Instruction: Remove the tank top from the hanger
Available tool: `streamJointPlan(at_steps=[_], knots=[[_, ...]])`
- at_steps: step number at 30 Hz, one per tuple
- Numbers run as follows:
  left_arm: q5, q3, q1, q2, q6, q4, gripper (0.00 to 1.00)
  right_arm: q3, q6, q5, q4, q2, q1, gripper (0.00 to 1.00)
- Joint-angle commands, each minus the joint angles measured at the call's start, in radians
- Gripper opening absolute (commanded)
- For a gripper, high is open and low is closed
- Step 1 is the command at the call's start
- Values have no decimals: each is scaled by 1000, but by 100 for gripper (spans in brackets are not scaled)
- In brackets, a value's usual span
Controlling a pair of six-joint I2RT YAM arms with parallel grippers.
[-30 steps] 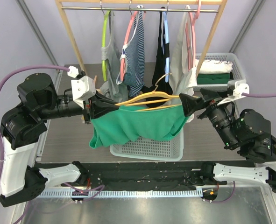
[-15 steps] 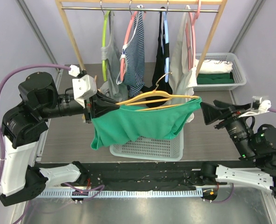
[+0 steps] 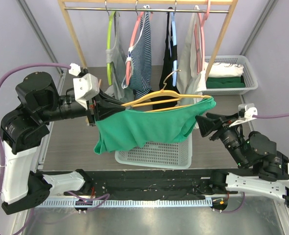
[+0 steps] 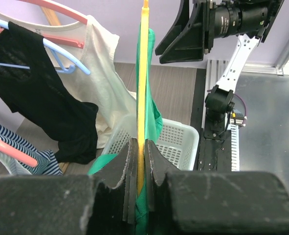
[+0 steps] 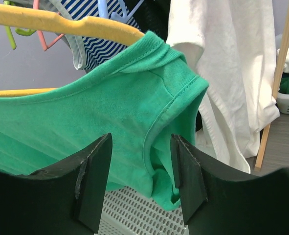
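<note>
A green tank top [image 3: 144,128] hangs on a yellow hanger [image 3: 159,96] held in the air over the table. My left gripper [image 3: 116,108] is shut on the hanger's left end, the yellow bar [image 4: 143,73] pinched edge-on between its pads with green cloth [image 4: 155,117] beside it. My right gripper [image 3: 201,125] stands open just off the top's right end. In the right wrist view the armhole seam of the tank top [image 5: 100,112] shows in the gap of the right gripper [image 5: 140,166], and neither finger presses it. The hanger's arm [image 5: 61,22] runs above.
A white mesh basket [image 3: 154,152] sits under the tank top. Behind it a wooden rack [image 3: 225,44] carries several other garments on hangers, a white shirt [image 5: 222,73] nearest my right gripper. A second basket [image 3: 249,68] with folded clothes stands back right.
My right gripper drew back to the right, then returned lower to the tank top's right end with its jaws narrower. The left gripper kept hold of the hanger and lifted it slightly.
</note>
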Motion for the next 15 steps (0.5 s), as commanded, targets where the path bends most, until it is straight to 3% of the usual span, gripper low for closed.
streamJointPlan(at_steps=[1,10,15], knots=[[44,47,11,-8,-34,91,0,23,-7,20,66,14,5,58],[95,70,34,-14,-75,90,0,47,-61,38,109,18,5,57],[104,56,37,-14,-78,90,0,63,-87,8,149,40,5,47]])
